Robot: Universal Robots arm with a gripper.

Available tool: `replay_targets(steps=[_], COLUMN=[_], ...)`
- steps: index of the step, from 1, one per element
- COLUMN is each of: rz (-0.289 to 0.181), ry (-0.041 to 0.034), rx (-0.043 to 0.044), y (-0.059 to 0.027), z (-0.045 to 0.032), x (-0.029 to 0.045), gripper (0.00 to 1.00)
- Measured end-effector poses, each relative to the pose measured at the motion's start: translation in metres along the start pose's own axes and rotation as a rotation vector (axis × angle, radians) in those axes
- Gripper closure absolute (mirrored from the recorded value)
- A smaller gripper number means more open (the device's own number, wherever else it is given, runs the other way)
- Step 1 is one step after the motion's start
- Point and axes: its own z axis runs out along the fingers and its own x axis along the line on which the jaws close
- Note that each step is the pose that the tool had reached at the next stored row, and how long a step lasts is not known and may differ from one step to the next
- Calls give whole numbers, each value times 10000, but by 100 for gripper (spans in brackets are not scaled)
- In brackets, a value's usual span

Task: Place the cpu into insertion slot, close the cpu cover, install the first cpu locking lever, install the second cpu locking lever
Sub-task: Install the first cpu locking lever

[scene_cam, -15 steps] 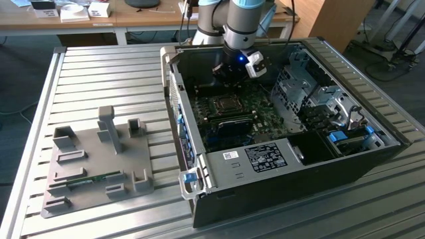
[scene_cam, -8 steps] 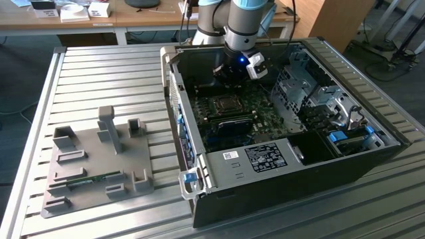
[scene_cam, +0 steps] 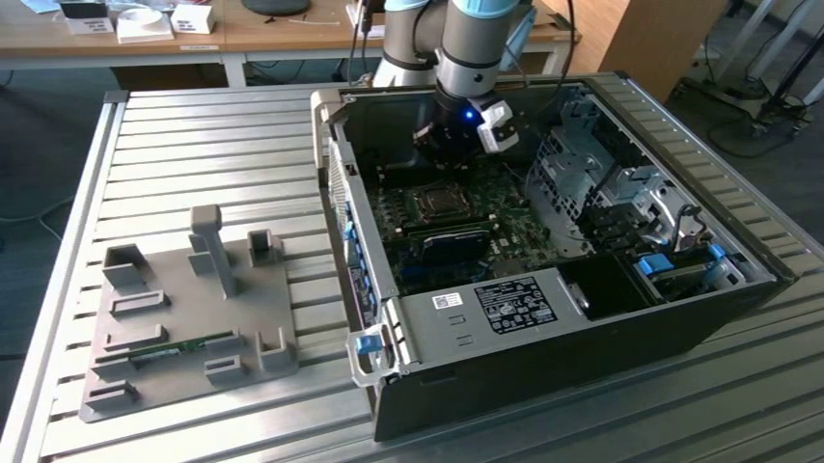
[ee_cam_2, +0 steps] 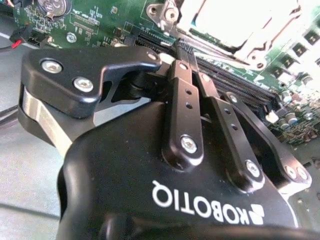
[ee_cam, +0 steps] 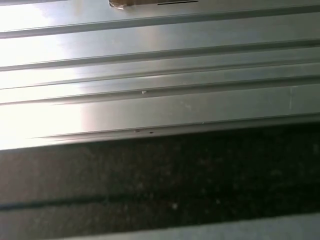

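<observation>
The tool (scene_cam: 445, 159) hangs inside the open computer case (scene_cam: 554, 338), low over the upper part of the green motherboard (scene_cam: 522, 231) and just beyond the insertion slot (scene_cam: 435, 204). Its fingers are together. In the second wrist view the tool's black body blocks most of the board. Past it lies a bright silvery square that looks like the cpu (ee_cam_2: 235, 20), lying in the socket with the cpu cover (ee_cam_2: 257, 45) framing it, though glare hides whether the cover is fully down. Long black memory slots (ee_cam_2: 240, 90) run between the tool and the socket. Around it stand the case's near wall, a drive cage (scene_cam: 605, 183) and a labelled power supply (scene_cam: 515, 304). Well apart on the ribbed metal desk (scene_cam: 193, 145) sits a grey fixture tray (scene_cam: 193, 289) holding a green memory stick (scene_cam: 168, 349).
</observation>
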Motion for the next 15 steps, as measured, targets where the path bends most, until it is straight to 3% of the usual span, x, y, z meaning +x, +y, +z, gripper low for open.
replay_targets(steps=[8,15], rz=[271,344], ry=[-12,-17], rx=[-159,-154], y=[3,2], z=[-30,-31], x=[0,7], gripper=[89,89])
